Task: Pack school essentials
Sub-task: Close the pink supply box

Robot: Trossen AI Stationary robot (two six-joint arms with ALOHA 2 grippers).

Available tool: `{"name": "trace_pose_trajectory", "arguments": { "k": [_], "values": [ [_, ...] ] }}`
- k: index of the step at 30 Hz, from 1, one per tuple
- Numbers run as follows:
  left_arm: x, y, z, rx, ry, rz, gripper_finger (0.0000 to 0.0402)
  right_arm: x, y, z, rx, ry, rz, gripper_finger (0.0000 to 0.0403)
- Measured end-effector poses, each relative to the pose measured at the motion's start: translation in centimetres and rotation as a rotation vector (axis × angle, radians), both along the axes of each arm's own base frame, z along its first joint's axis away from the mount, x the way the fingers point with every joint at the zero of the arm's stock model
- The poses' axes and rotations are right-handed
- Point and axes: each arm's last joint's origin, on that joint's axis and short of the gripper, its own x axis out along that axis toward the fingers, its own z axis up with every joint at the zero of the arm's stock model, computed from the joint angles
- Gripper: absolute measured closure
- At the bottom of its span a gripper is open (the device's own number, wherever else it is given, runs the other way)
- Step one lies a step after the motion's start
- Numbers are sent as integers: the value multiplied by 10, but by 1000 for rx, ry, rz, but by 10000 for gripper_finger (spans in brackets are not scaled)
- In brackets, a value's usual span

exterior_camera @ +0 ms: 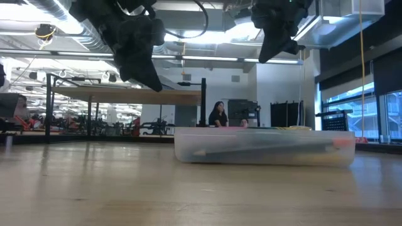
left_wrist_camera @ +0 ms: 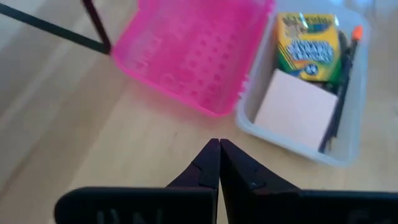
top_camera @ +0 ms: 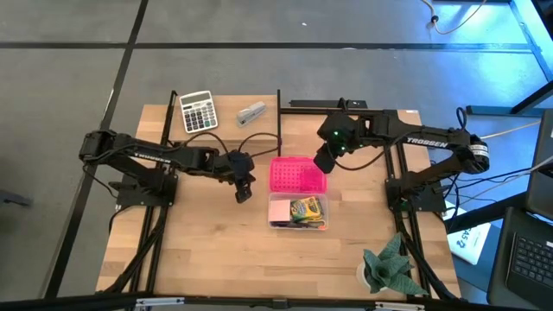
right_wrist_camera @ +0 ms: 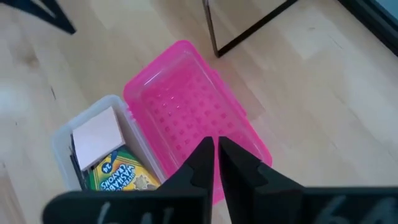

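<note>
Clear plastic box [top_camera: 298, 212] at mid-table, holding crayon box [top_camera: 306, 208], pink note pad [top_camera: 279, 210] and pencils [left_wrist_camera: 341, 81]; pink lid [top_camera: 298, 174] touching its far edge. Left gripper [top_camera: 244, 192], fingers together, raised just left of it. Right gripper [top_camera: 321, 161], fingers nearly together, raised over the lid's right edge. Bare wood all round.

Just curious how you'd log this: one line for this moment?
clear box: holds crayons, pink pad | pink lid: open | both pincers: lifted

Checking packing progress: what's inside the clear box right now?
The clear box holds a crayon box, a pink note pad and dark pencils. Anything beneath these is covered.
</note>
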Motion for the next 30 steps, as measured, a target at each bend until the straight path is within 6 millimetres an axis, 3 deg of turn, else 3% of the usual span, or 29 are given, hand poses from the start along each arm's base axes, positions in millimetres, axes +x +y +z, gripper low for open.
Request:
{"name": "trace_pose_trajectory", "arguments": {
  "k": [10, 22, 30],
  "values": [
    [0, -4, -1, -68, -6, 52, 371, -2, 1, -1, 5, 22, 14, 363],
    [7, -19, -8, -300, -30, 232, 298, -4, 1, -2, 11, 47, 15, 223],
    [20, -32, -24, -441, -42, 380, 296, -4, 1, -3, 8, 51, 23, 190]
  ]
}}
